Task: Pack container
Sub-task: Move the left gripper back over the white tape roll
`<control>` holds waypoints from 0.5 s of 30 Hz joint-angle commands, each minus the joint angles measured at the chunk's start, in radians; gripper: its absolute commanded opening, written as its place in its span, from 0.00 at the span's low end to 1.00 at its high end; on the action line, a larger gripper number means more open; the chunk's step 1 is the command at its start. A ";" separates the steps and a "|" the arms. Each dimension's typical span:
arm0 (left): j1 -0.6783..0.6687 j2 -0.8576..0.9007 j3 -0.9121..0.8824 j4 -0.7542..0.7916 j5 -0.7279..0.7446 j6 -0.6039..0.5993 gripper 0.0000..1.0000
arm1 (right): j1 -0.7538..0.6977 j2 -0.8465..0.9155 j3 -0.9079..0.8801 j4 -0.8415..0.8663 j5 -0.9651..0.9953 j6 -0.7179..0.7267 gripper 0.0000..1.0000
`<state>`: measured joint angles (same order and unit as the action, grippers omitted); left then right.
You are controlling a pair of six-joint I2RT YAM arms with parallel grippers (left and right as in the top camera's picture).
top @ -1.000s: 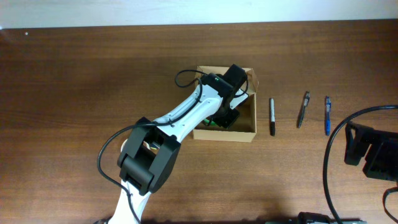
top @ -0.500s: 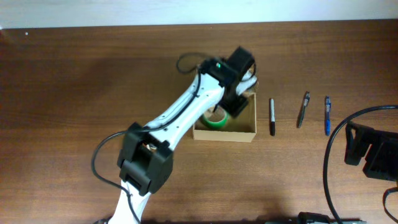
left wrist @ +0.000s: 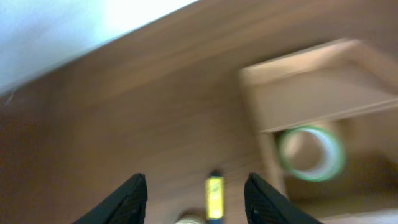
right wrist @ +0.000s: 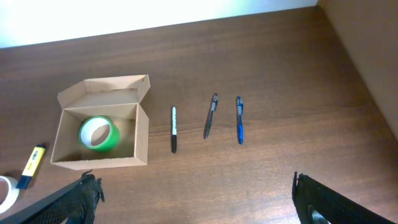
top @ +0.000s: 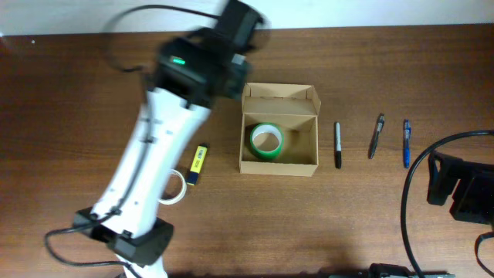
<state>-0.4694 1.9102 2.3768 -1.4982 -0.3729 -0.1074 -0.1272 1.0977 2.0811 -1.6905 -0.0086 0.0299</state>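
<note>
Left gripper (left wrist: 194,180): fingers part open, nothing between them. Its wrist view is smeared throughout, so edges and fine detail there are unreliable. From overhead its head is blurred near the far table edge, and the jaws cannot be made out from that angle. Right gripper (right wrist: 194,183): fingers spread to the lower corners of its own view, holding nothing; from overhead its body is cut off by the right edge. Container (top: 279,167): tan cardboard box, mid-table, lid flap standing open on the far side. Green tape roll (top: 265,154) (right wrist: 111,138): lying flat inside the container, towards its left wall. The rest of the box floor shows bare. White tape roll (top: 176,189): on the table left of the box, partly covered by the left arm, clipped by the frame edge in both wrist views. Yellow marker (top: 199,164) (left wrist: 214,198): just beside the white roll, between it and the box, touching neither as far as can be seen. Black marker (top: 337,144), grey pen (top: 376,136), blue pen (top: 406,143): in a row right of the box, roughly parallel, apart from one another. Table (top: 77,116): dark brown wood. A black cable loops over its right side.
</note>
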 commanded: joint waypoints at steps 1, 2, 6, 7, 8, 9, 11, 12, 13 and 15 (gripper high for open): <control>0.141 -0.018 0.004 -0.058 -0.051 -0.132 0.48 | 0.029 0.002 0.007 0.007 0.021 0.009 0.99; 0.179 -0.018 0.002 -0.082 -0.019 -0.149 0.48 | 0.031 0.002 0.007 0.006 0.021 0.009 0.99; 0.296 -0.017 -0.073 -0.148 0.146 -0.171 0.44 | 0.031 0.002 0.009 0.007 0.021 0.009 0.99; 0.305 -0.018 -0.103 -0.153 0.149 -0.177 0.44 | 0.031 0.002 0.013 0.007 0.021 0.009 0.99; 0.308 -0.018 -0.143 -0.152 0.149 -0.177 0.44 | 0.031 0.002 0.018 0.009 0.021 0.009 0.99; 0.307 -0.018 -0.189 -0.142 0.149 -0.177 0.44 | 0.031 0.002 0.024 0.011 0.021 0.008 0.99; 0.296 -0.018 -0.283 -0.111 0.150 -0.177 0.44 | 0.031 0.002 0.046 0.019 0.022 0.008 0.99; 0.287 -0.018 -0.331 -0.091 0.151 -0.177 0.44 | 0.031 0.002 0.062 0.023 0.026 0.008 0.99; 0.278 -0.018 -0.388 -0.062 0.164 -0.177 0.43 | 0.031 0.002 0.077 0.026 0.036 0.008 0.99; 0.259 -0.018 -0.499 0.005 0.219 -0.176 0.44 | 0.031 0.003 0.112 0.028 0.053 0.009 0.99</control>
<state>-0.1860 1.8999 1.9842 -1.5307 -0.2329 -0.2634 -0.1074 1.1034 2.1433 -1.6691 0.0086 0.0303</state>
